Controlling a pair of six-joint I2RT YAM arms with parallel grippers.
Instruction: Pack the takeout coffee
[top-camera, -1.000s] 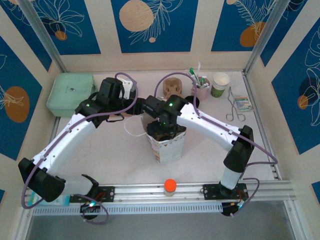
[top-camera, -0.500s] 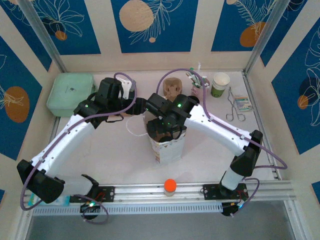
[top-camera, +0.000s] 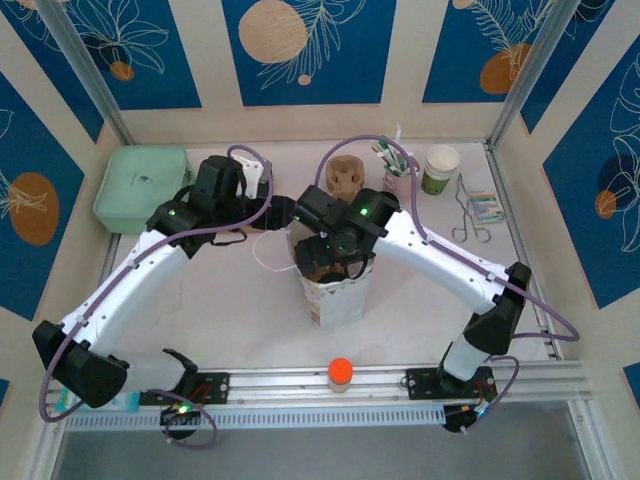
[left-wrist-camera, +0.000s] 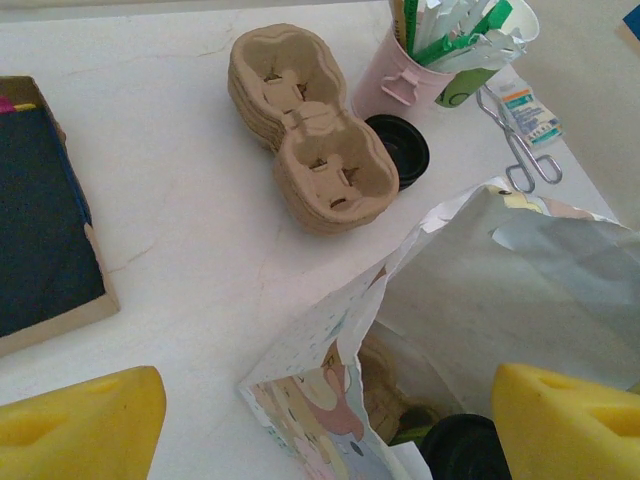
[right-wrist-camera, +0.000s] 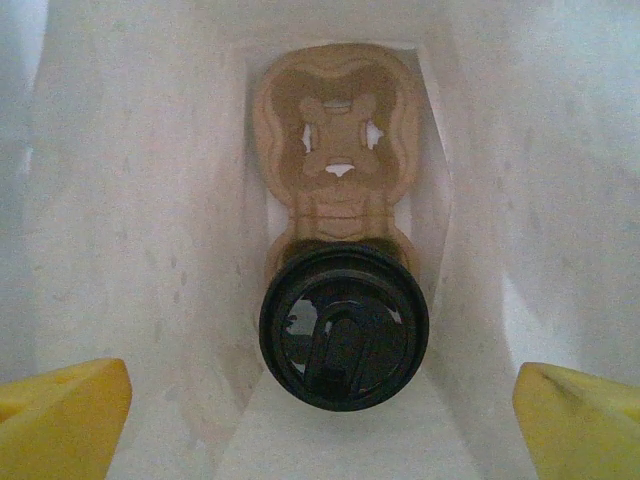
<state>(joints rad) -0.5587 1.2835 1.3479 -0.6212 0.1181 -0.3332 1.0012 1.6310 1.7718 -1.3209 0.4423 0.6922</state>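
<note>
1. The takeout coffee stands upright inside the paper bag, seated in 1 pocket of a pulp carrier.
2. The right gripper hangs over the bag's mouth, fingers spread wide, empty.
3. The left gripper hangs over the table beside the bag, fingers wide apart, gripping nothing.

This is a robotics lab cell dressed up as a coffee bar, not a real shop. Bare aluminium posts frame printed wall panels (blue, with leaves and orange discs). A white left arm and right arm are bolted to a slotted rail at the near edge of the white surface. The props are café stock: stacked pulp cup carriers, a pink mug of sticks and packets, paper cups, tongs, and a paper bag holding the takeout coffee.
</note>
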